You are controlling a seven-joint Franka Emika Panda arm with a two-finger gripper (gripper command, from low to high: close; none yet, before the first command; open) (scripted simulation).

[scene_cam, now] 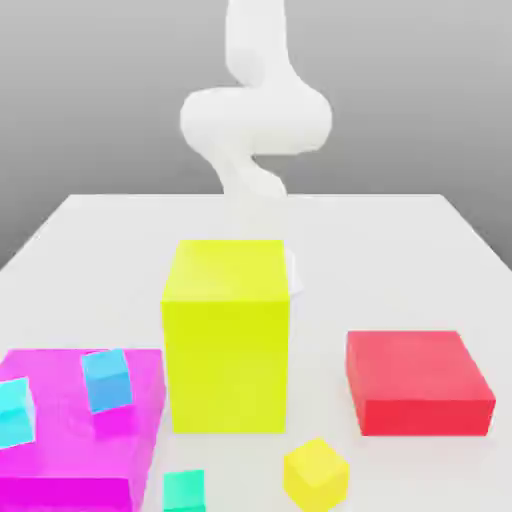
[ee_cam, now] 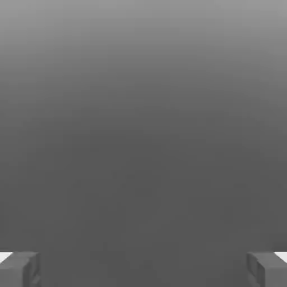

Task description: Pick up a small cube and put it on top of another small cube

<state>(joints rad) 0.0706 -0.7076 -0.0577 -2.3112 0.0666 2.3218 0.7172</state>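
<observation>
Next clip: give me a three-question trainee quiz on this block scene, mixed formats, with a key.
1. True or false: the small yellow cube sits on the magenta block.
2. Multiple choice: which cubes rest on the magenta block? A) pale cyan cube and sky-blue cube; B) teal-green cube and small yellow cube; C) none.
3. Fill in: in the hand view the gripper has its fingers ____, with nothing between them.

Key:
1. False; it lies on the table, in front of the tall yellow-green block and to the exterior view's left of the red block.
2. A
3. open
</observation>
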